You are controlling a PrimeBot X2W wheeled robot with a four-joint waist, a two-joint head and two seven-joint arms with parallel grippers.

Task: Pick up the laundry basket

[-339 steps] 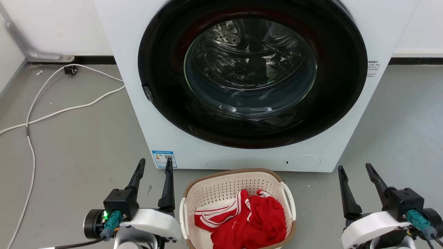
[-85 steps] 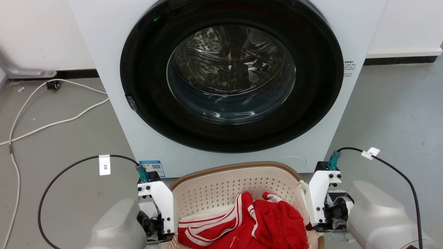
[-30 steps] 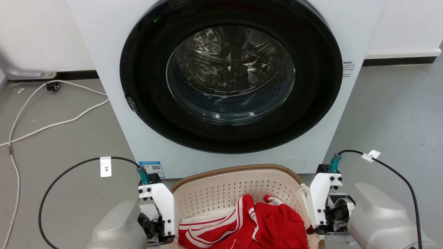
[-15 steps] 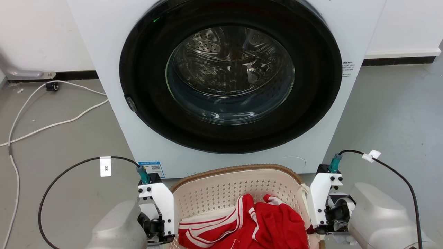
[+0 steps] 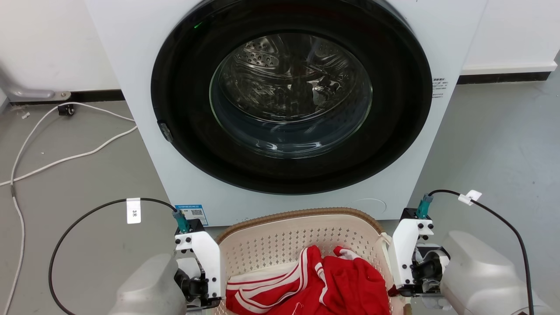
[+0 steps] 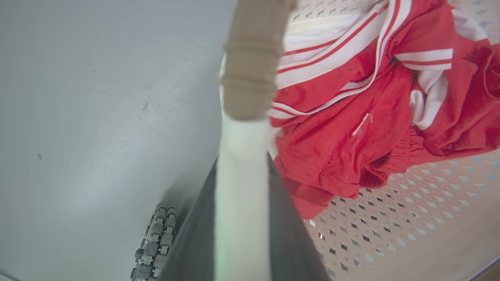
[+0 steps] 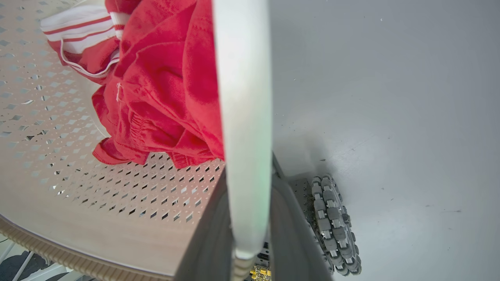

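The laundry basket (image 5: 297,215), cream with perforated walls and a brown woven-look rim, sits at the bottom centre of the head view, just in front of the washer. A red garment with white stripes (image 5: 323,284) lies in it. Both arms point down at the basket's sides, the left wrist mount (image 5: 199,262) on one side and the right wrist mount (image 5: 404,258) on the other. In the left wrist view my left gripper (image 6: 240,171) is shut on the white loop handle (image 6: 239,148). In the right wrist view my right gripper (image 7: 248,187) is shut on the other white handle (image 7: 242,97).
The white front-loading washer (image 5: 131,52) with its round dark door (image 5: 288,109) stands right behind the basket. White cables (image 5: 65,153) trail over the grey floor at left. Black cables (image 5: 87,209) loop off both wrists. My base's wheels (image 6: 156,242) (image 7: 332,230) are near the basket.
Since the oldest frame both grippers went from standing open beside the basket to clamping its handles, and the camera shifted. Over the last second nothing visibly moves.
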